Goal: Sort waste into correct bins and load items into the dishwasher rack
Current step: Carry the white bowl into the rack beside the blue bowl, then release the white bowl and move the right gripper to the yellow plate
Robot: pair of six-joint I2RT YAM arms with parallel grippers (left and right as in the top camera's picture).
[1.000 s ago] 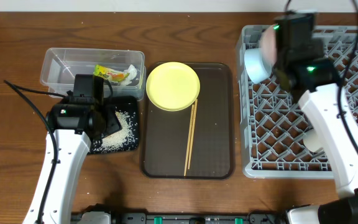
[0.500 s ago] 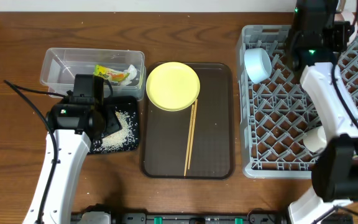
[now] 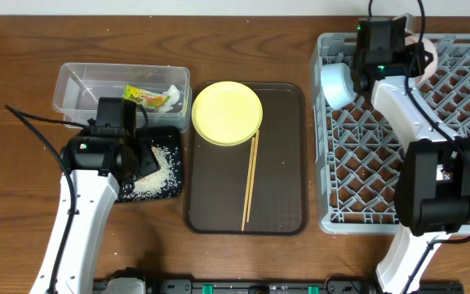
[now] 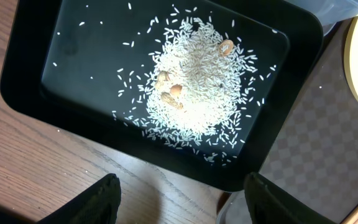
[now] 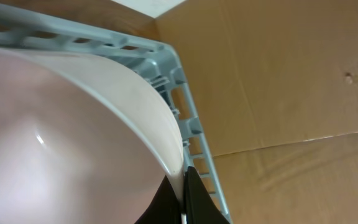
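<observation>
My right gripper (image 3: 410, 55) is shut on the rim of the white bowl (image 3: 425, 54) and holds it over the back edge of the grey dishwasher rack (image 3: 463, 122). In the right wrist view the bowl (image 5: 73, 124) is pinched between my fingers (image 5: 194, 196). The light blue bowl (image 3: 337, 84) stands on edge in the rack's back left. My left gripper (image 4: 182, 208) is open over the black tray (image 4: 30, 74) with the rice (image 4: 197, 93). The wrapper (image 3: 149, 98) lies in the clear container (image 3: 80, 86). The yellow plate (image 3: 227, 113) and the chopsticks (image 3: 250, 184) lie on the brown tray. The white cup is hidden.
The brown serving tray (image 3: 284, 188) lies between the black tray (image 3: 170, 139) and the rack. A few nuts (image 4: 174, 90) sit in the rice. The rack's rim (image 5: 188, 118) runs just behind the held bowl, with brown cardboard beyond it.
My right arm has swung the white bowl from the rack's back left towards its back edge. The left arm has not moved.
</observation>
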